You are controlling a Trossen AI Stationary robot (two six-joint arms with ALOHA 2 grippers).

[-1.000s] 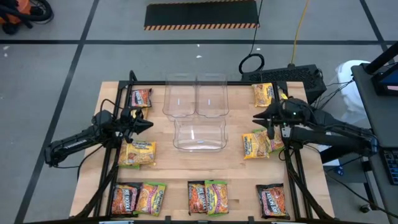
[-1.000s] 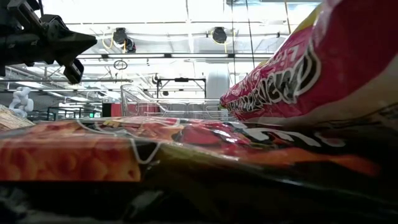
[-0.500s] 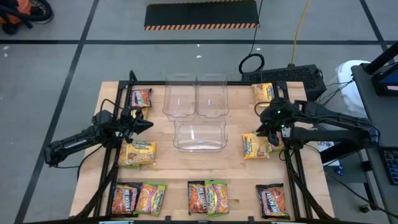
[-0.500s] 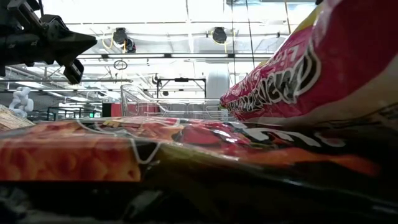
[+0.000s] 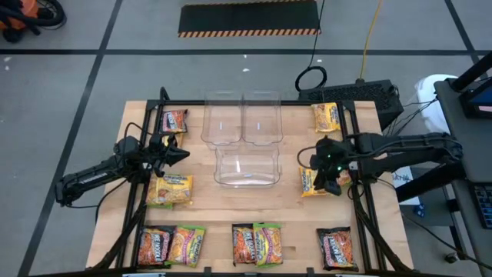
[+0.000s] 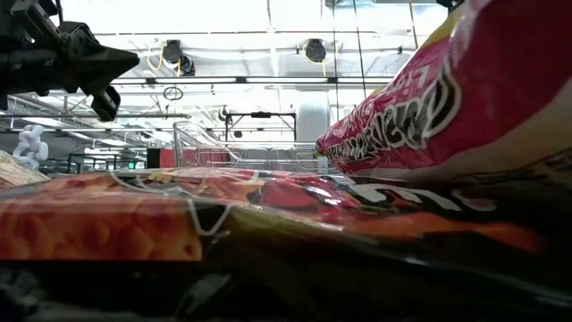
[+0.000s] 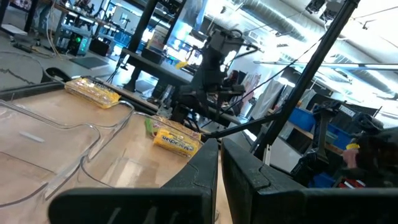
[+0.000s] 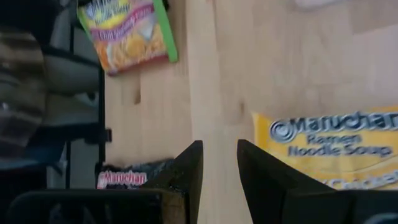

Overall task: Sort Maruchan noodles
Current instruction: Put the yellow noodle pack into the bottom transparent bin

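While packets fill the low view, the right hand (image 5: pixel 324 178) (narrowly parted) overhangs a yellow packet (image 5: pixel 314 181) — partly hidden.

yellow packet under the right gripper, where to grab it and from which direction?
The yellow packet lies flat on the table, so probably come straight down with the right gripper and pinch across its short width near the bin-side edge. Its other edge touches a green-edged packet, so that side looks crowded.

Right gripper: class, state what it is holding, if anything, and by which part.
Nothing is held. The right gripper hangs above the table, fingers apart with only bare wood between them, beside the yellow packet.
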